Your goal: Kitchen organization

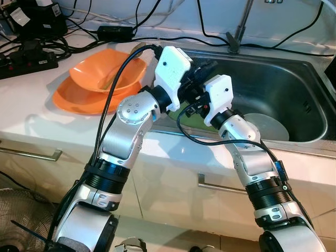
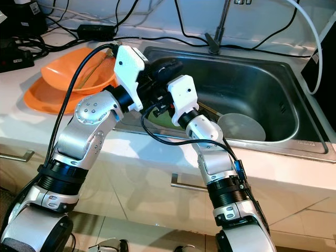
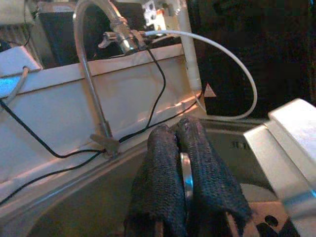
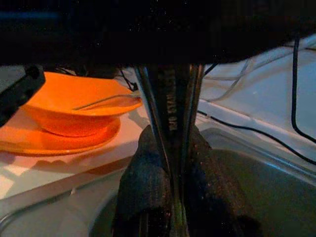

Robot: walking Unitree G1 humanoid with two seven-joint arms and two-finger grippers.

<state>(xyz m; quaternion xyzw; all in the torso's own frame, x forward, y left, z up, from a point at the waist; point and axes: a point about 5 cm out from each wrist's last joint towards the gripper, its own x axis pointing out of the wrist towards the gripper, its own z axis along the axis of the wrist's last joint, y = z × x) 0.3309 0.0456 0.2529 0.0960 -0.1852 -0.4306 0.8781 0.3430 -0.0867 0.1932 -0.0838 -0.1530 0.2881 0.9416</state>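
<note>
Nearest, two silver arms reaching up and meeting over the left rim of the sink (image 1: 294, 58). Right gripper (image 4: 170, 136) pinched shut on a flat, stamped metal utensil (image 4: 173, 98); left gripper (image 3: 177, 129) likewise closed on a thin strip of metal, probably the same piece. Held above the sink's left edge. Likely light, rigid and slick, so best gripped across the flat of the handle. Left of the sink, an orange bowl (image 1: 105, 73) on an orange plate (image 1: 73, 100); inside the sink, a pale bowl (image 1: 268, 126).
</note>
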